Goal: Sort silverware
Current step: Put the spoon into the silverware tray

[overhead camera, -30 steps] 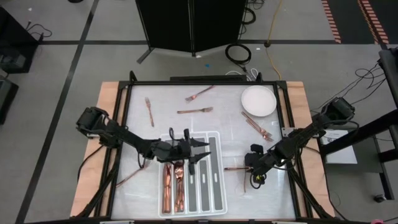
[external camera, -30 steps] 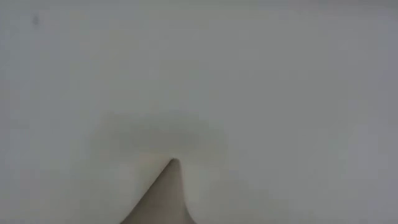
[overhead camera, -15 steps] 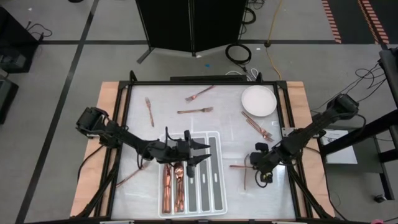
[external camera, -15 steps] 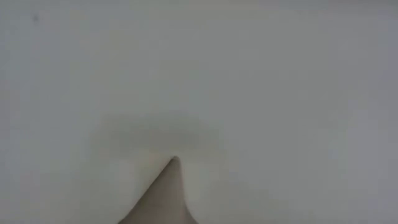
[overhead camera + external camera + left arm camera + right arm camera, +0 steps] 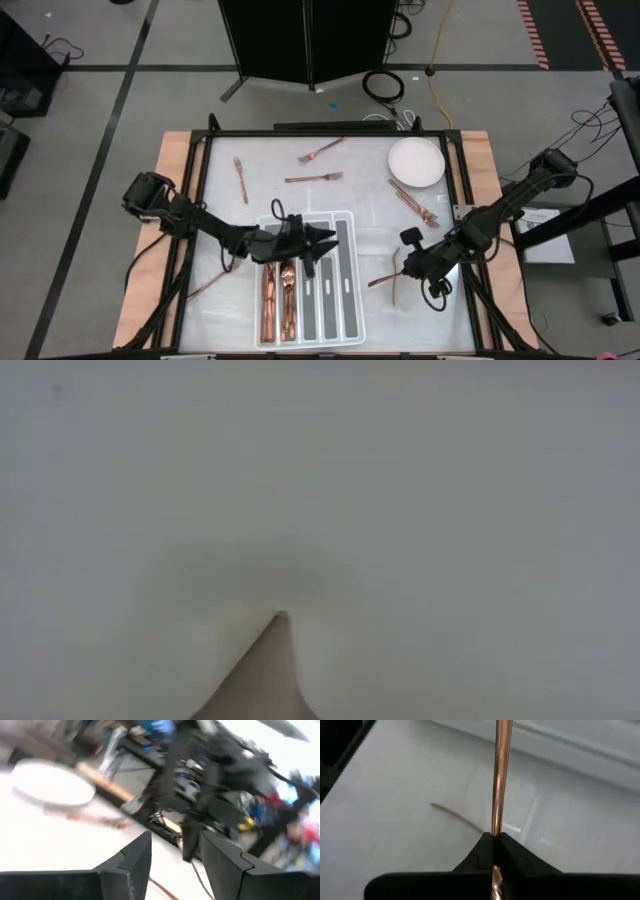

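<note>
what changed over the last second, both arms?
The right gripper, shut on a copper utensil, rose higher above the table and turned; the utensil swung from level to slanting, its free end nearer the front edge. The left gripper stayed open over the divided tray, shifting only slightly. The plate, the loose forks and the tray's contents did not move.

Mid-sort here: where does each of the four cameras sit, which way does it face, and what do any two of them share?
High view: above the table, straight down; both arms, white tray, left gripper over it, right gripper.
Low view: table height, filled by a pale surface with a brownish pointed shape at the bottom; no robot part shows.
Left wrist view: past its open fingers, blurred, toward the white plate and the right arm.
Right wrist view: down on the tabletop; fingers pinch a copper utensil.
Shared: plate and utensil both appear in the high view.
</note>
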Motion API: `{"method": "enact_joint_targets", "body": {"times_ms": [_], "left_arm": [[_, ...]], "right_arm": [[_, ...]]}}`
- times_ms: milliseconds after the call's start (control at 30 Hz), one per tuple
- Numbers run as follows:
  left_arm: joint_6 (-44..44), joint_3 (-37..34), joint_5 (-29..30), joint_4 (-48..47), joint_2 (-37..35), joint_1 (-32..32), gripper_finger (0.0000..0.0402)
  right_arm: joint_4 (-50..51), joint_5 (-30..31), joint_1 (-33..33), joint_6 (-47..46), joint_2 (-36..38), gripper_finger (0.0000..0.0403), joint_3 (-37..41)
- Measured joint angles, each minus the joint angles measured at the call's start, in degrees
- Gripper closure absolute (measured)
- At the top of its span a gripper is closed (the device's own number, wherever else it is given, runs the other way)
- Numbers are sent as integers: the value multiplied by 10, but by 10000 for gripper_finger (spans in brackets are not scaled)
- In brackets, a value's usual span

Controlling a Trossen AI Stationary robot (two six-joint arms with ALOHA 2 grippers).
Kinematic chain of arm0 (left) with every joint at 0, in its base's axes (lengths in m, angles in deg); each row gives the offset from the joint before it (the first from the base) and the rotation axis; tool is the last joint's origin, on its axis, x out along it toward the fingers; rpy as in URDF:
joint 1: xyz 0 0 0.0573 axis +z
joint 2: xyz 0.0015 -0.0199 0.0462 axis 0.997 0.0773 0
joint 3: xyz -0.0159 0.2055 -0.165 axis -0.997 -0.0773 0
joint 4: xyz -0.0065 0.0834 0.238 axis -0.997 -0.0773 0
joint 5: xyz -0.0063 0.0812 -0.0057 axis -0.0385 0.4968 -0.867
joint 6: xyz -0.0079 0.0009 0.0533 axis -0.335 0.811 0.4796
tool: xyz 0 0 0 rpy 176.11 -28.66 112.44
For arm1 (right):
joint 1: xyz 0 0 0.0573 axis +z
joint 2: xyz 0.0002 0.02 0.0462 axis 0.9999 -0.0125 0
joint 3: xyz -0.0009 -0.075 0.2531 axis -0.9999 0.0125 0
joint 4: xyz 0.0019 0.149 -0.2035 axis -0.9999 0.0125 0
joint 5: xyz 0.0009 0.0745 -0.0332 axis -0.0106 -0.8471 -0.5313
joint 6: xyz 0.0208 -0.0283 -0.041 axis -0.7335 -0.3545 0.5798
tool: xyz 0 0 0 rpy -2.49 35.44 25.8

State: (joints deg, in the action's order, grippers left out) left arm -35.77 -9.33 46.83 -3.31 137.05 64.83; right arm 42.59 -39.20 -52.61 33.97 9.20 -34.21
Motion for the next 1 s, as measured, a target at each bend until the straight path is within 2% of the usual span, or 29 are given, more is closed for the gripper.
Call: {"method": "enact_joint_targets", "body": {"times_ms": [67, 133, 233, 300, 467, 533, 600, 667, 800, 933, 1000], "left_arm": [[-113, 0, 12, -18, 0, 7, 235], [-186, 2, -1, -27, 0, 16, 235], [-180, 33, -86, -73, 0, 30, 235], [-149, 75, -115, -140, 0, 32, 235], [-103, 211, -119, -375, 0, 29, 235], [-137, 252, -102, -475, 4, 29, 235], [-199, 269, -97, -528, 14, 34, 235], [-269, 268, -121, -538, 31, 43, 235], [-364, 268, -226, -508, 75, 62, 235], [-394, 268, -338, -408, 125, 70, 235], [-402, 269, -367, -374, 139, 70, 235]], "right_arm": [[-25, 0, -9, 43, 0, 402, 0], [-51, -2, -19, 83, -4, 402, -1], [-91, -4, -34, 122, -16, 402, -1], [-106, -9, -48, 128, -24, 403, -1], [-117, -48, -91, 148, -40, 403, -1], [-116, -49, -100, 172, -45, 403, -7], [-115, -49, -106, 197, -52, 403, -17], [-109, -48, -111, 216, -65, 403, -30], [-102, -46, -113, 274, -107, 403, -56], [-103, -47, -112, 317, -157, 403, -87], [-103, -47, -112, 324, -176, 403, -100]]}}
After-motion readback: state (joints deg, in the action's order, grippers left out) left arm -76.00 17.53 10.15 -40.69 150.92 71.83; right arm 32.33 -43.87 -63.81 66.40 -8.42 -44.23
